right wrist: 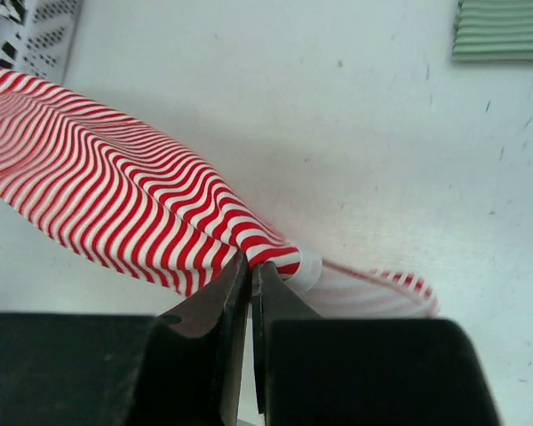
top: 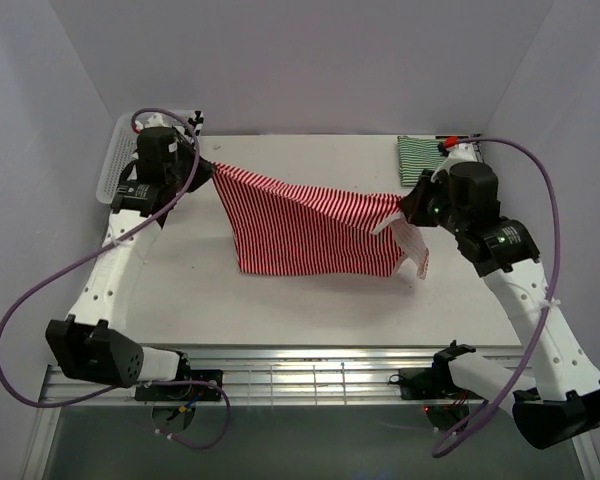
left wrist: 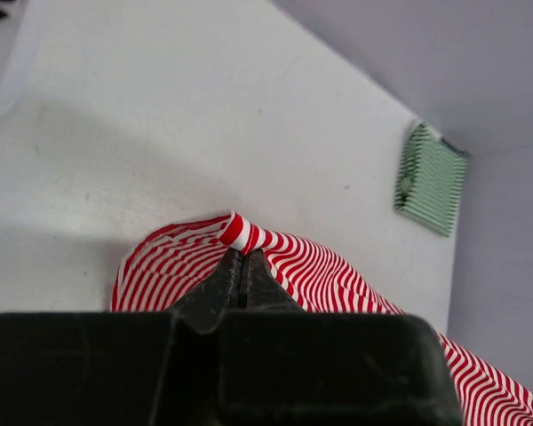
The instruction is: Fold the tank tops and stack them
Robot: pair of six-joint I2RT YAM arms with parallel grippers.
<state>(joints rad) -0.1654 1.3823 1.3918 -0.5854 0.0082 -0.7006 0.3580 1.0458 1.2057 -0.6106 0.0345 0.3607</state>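
Observation:
A red-and-white striped tank top [top: 310,228] hangs stretched above the table between my two grippers. My left gripper [top: 206,168] is shut on its left corner, and the pinched cloth [left wrist: 238,233] bunches just past the fingertips. My right gripper [top: 407,207] is shut on the right corner, where the fabric [right wrist: 275,253] folds over the closed tips and a loose strap [top: 416,252] dangles. The lower hem droops toward the table. A green-and-white striped tank top [top: 421,158] lies folded at the back right corner [left wrist: 431,177] [right wrist: 502,29]. The black-and-white top is partly in view in the basket at the back left.
A white mesh basket [top: 117,165] stands at the back left, partly behind my left arm, and its corner [right wrist: 27,31] shows in the right wrist view. Grey walls close the table at the back and both sides. A metal rail [top: 310,375] runs along the near edge.

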